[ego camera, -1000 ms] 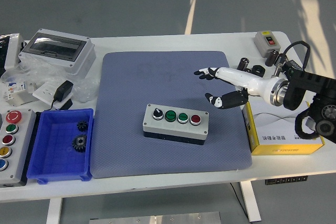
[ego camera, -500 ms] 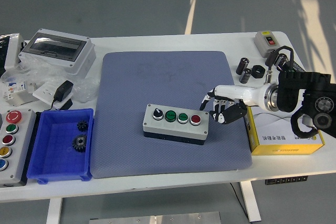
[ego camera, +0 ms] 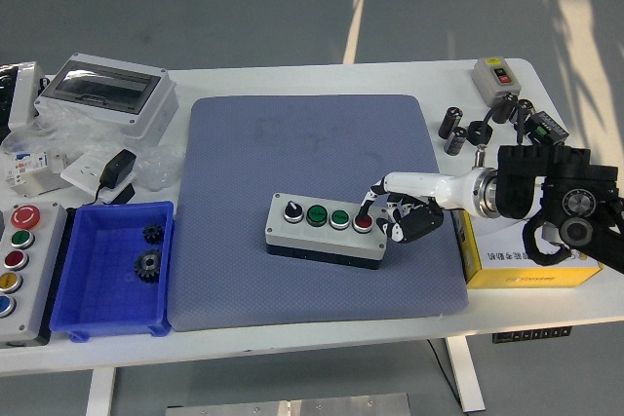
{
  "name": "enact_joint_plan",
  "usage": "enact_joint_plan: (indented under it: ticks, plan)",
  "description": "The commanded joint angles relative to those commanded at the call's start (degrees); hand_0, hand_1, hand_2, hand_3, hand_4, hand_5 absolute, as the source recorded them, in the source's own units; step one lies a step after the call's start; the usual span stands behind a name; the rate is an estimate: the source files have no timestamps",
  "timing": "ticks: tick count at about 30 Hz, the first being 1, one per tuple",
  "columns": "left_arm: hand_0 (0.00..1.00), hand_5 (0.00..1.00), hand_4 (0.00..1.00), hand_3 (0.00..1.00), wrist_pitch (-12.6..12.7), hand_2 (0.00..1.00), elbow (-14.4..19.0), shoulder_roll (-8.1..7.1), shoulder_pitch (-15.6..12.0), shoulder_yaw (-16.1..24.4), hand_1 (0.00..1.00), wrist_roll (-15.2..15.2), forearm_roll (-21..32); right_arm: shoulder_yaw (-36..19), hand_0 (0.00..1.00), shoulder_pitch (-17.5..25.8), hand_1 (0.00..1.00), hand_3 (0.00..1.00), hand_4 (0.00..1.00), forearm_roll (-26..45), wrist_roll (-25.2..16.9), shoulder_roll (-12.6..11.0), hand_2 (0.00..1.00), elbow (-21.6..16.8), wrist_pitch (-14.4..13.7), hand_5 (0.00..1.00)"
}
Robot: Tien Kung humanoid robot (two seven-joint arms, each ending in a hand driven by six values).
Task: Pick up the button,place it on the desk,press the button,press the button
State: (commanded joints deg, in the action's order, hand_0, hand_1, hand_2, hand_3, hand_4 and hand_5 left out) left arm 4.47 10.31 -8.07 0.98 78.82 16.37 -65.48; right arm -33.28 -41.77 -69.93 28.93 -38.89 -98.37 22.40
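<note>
A grey button box point(ego camera: 327, 231) lies on the blue-grey mat point(ego camera: 312, 158), with a black selector knob, two green buttons and a red button point(ego camera: 363, 222) in a row on top. My right hand point(ego camera: 390, 211) reaches in from the right. One white finger point(ego camera: 363, 211) is stretched out with its dark tip on the red button. The other fingers are curled in beside the box's right end. The hand holds nothing. My left arm is out of view.
A blue bin point(ego camera: 112, 270) with black gears stands at the left. A second button panel point(ego camera: 19, 260) lies at the far left edge. A yellow box point(ego camera: 526, 265) sits under my right forearm. A grey enclosure point(ego camera: 107, 94) and small black parts point(ego camera: 468, 129) lie at the back.
My right hand moved left and down from above the mat's right side. Its fingers went from spread to curled, and one fingertip now rests on the red button.
</note>
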Motion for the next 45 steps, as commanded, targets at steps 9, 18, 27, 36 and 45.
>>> enact_joint_plan:
  ticks: [9, 18, 27, 36, 45]
  plan:
    - [0.625, 0.185, 0.608, 0.606, 0.0, 0.551, 0.0, -0.07, 0.2, -0.2, 0.577, -0.2, 0.3, 3.2, 0.002, -0.4, 0.075, 0.724, 0.252, -1.4, -0.1, 1.1, 0.237, 3.3, -1.6, 0.058]
    - [0.625, 0.187, 0.610, 0.607, 0.0, 0.551, 0.0, 0.00, 0.1, -0.3, 0.577, -0.2, 0.4, 1.4, 0.002, -0.4, 0.073, 0.719, 0.231, 0.8, -2.3, 0.9, 0.235, 2.3, -1.8, 0.042]
    - [0.625, 0.188, 0.610, 0.607, -0.1, 0.550, 0.0, 0.11, 0.0, -0.1, 0.576, -0.2, 0.1, -5.5, 0.002, 3.5, 0.074, 0.719, 0.225, 0.5, -4.4, 1.7, 0.235, 4.4, -3.0, 0.040]
    - [0.625, 0.189, 0.610, 0.607, 0.0, 0.550, 0.0, 0.57, -0.3, 0.1, 0.576, -0.3, 0.1, -17.2, 0.002, 15.7, 0.074, 0.702, 0.247, -7.6, -17.3, 11.0, 0.234, 14.1, -19.5, 0.034]
    - [0.625, 0.189, 0.611, 0.607, 0.0, 0.550, 0.0, 1.28, -0.8, 0.3, 0.576, -0.4, -0.1, -25.6, 0.051, 29.6, 0.180, 0.709, 0.438, 3.6, -36.3, 22.3, 0.399, 17.5, -37.7, 0.231]
